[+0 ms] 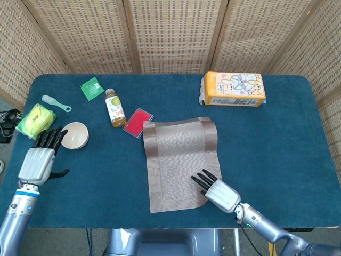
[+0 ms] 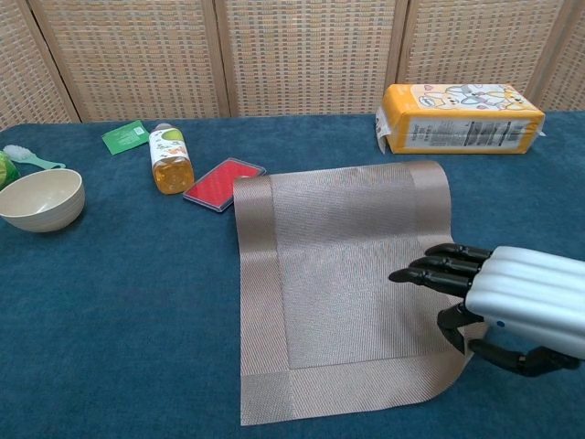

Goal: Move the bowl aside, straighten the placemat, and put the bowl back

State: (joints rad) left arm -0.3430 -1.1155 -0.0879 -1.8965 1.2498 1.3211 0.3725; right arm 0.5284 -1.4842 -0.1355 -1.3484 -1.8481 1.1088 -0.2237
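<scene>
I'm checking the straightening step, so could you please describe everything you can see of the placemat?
The placemat is a brown woven rectangle with a darker border band, lying on the blue table with its far end curled up, slightly skewed. Its far left corner sits beside the red case; whether they touch is unclear. The right hand holds its near right corner, which curls up a little there. Nothing sits on it; the bowl is well off to the left.

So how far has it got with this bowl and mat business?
First step looks done: the bowl sits off to the side on the blue table, by the left hand, which holds nothing. Straightening is in hand: the right hand grips the placemat at its near right corner, which curls up, and the mat lies a bit skewed. Left: flatten it, then return the bowl.
</scene>
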